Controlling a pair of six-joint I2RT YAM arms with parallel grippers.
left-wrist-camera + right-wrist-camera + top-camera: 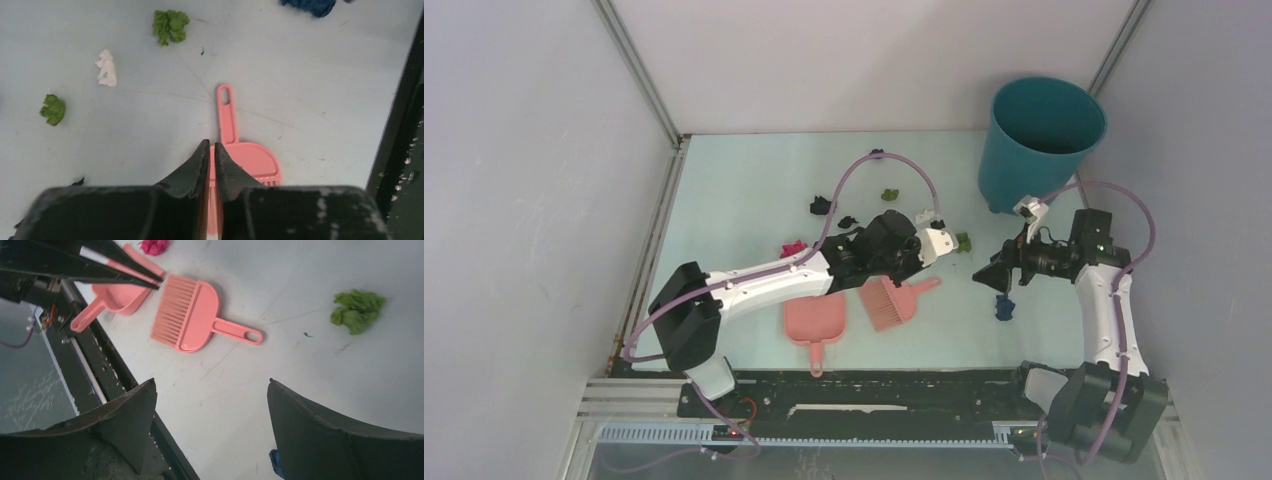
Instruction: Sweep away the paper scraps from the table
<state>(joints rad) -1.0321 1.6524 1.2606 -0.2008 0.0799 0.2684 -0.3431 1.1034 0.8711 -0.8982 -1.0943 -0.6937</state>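
Top view: nothing is swept yet. Paper scraps (pixel 794 247) lie scattered across the middle of the table (pixel 744 180). A pink brush (pixel 890 302) lies lower centre, its handle pointing right and slightly up.

Left wrist view: the left gripper (pixel 210 145) hovers over the brush, almost closed and empty.

Right wrist view: the right gripper (pixel 210 382) is spread wide and empty.

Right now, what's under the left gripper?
The pink brush lies flat on the table under the shut left gripper, with its handle pointing away. In the wrist view the gripper's body hides most of the bristles.
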